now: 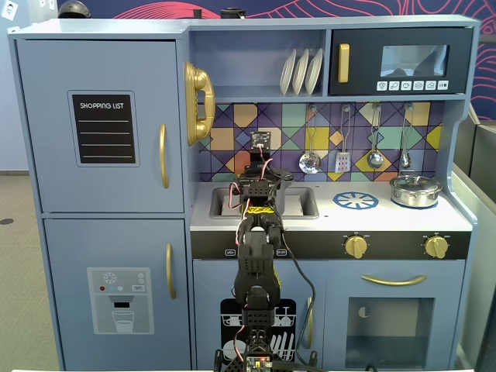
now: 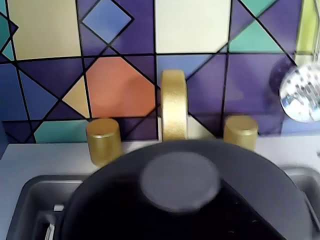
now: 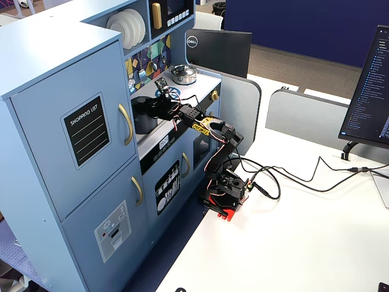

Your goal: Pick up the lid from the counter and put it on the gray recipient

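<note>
In the wrist view the dark-gray lid (image 2: 260, 175) with its round center knob (image 2: 180, 181) fills the lower frame, very close and blurred, over the sink (image 2: 35, 200). My fingers do not show apart from it there. In a fixed view my gripper (image 3: 144, 104) reaches over the counter and holds the lid right on top of the gray recipient (image 3: 144, 125), which stands in the sink area. I cannot tell whether the lid touches the pot's rim. In the front fixed view my gripper (image 1: 265, 170) and arm hide both the pot and the lid.
A gold faucet (image 2: 174, 102) and two gold knobs (image 2: 103, 141) stand just behind the lid. A shiny silver pot (image 1: 415, 190) sits on the right burner. Utensils (image 1: 310, 161) hang on the tiled wall. The arm's base (image 3: 223, 193) is on the white desk.
</note>
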Controlling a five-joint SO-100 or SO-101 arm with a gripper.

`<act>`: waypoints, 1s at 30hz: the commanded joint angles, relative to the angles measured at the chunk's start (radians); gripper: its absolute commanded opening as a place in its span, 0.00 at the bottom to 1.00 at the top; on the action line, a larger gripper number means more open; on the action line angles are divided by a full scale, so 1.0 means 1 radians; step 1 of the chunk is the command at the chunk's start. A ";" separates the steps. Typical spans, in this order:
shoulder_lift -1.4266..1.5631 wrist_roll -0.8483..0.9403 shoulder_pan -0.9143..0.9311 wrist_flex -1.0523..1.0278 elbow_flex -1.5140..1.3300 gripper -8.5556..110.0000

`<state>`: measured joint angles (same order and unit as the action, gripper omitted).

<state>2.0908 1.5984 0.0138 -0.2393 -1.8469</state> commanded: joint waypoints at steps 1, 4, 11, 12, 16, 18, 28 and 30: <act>0.130 -0.012 -0.017 -0.130 0.021 0.26; 0.275 0.029 -0.034 -0.281 0.015 0.22; 0.738 0.072 -0.060 -0.927 -0.058 0.09; 0.799 0.075 -0.038 -0.977 -0.110 0.09; 0.960 0.067 0.008 -1.108 -0.290 0.07; 0.979 0.080 0.020 -1.083 -0.399 0.07; 0.948 -0.002 -0.060 -0.839 -0.914 0.07; 0.994 -0.034 -0.055 -0.877 -0.997 0.07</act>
<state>3.0434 1.5846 -0.0383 -1.1121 -2.7673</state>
